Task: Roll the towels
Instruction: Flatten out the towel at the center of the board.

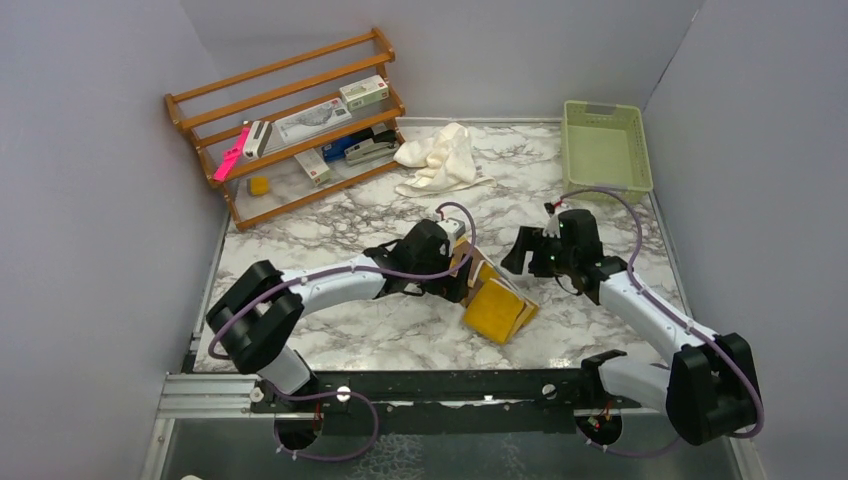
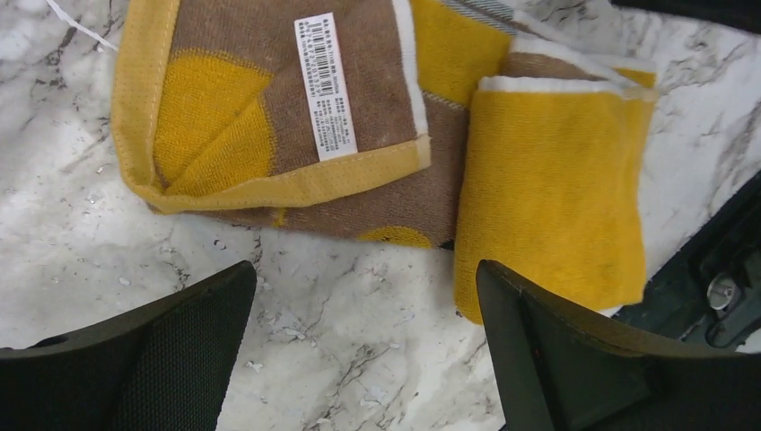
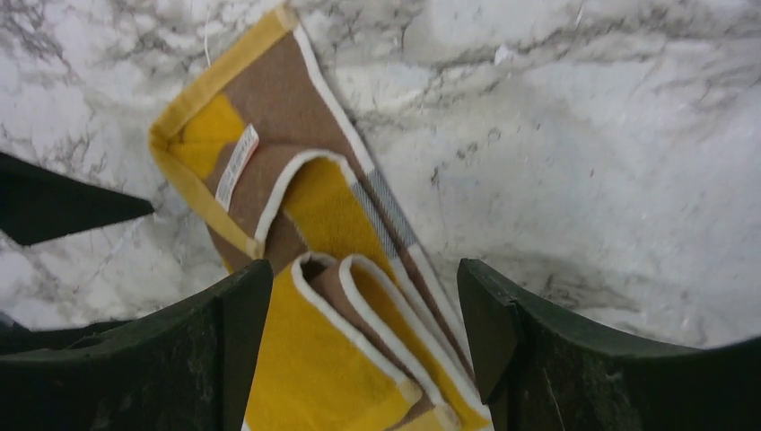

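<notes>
mustard-brown towel (image 1: pixel 492 308), cream towel (image 1: pixel 440 160), marbled table (image 1: pixel 400 340)

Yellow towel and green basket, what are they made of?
The yellow towel looks like soft terry cloth, probably cotton. It has a fuzzy matte surface, stitched hems and limp folds. The green basket looks like hard plastic. Its pale walls are smooth and stiff, with what seems to be a moulded grid of small holes.
</notes>
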Controlling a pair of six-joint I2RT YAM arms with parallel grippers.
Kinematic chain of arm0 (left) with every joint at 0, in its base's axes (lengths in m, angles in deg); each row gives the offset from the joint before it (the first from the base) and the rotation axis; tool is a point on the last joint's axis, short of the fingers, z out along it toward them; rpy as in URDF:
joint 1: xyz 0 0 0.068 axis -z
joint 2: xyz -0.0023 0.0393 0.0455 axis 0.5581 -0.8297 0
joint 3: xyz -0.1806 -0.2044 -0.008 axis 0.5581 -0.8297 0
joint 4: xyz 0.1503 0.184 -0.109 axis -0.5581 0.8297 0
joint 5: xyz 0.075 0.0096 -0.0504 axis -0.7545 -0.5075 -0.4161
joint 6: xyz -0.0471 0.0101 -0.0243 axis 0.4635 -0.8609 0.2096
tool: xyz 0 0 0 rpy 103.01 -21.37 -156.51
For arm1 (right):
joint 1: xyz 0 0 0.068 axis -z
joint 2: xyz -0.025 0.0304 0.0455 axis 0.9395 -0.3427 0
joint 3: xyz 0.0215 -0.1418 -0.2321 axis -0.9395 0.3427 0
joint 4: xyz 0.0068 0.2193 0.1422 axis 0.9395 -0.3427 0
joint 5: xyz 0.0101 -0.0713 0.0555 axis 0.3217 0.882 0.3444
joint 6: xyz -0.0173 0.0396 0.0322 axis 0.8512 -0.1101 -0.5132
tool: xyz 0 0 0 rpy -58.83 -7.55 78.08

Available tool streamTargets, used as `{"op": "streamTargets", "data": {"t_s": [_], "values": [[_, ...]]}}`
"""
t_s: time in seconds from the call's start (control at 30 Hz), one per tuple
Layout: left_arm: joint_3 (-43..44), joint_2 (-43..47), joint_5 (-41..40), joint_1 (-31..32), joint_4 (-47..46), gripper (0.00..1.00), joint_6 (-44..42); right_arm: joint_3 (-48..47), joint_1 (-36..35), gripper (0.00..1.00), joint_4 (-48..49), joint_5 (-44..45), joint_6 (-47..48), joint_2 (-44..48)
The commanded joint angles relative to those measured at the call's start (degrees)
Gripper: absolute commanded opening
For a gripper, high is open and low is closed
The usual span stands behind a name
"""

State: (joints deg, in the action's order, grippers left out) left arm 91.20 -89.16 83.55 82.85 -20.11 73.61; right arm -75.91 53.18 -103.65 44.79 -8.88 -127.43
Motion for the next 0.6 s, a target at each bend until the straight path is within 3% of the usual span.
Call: {"op": "streamTargets", "data": {"t_s": [0.0,0.37,0.5,0.57], "values": [[2.24,-3.48,-3.57,0.28,-3.59,0.96,2.08,3.65,-0.17,0.75,-4.24,-7.9,-4.6,3.89],[1.7,-9.35,-4.21,0.24,-7.69,0.9,5.82,7.85,-0.43,0.71,-7.22,-13.5,-5.03,5.6],[2.31,-11.27,-6.95,0.27,-8.9,0.82,7.47,8.29,-1.35,0.66,-6.95,-13.94,-5.13,4.65],[3.43,-13.22,-8.33,0.19,-8.24,0.72,7.77,8.01,-2.67,0.62,-6.63,-13.91,-5.21,3.05]]}}
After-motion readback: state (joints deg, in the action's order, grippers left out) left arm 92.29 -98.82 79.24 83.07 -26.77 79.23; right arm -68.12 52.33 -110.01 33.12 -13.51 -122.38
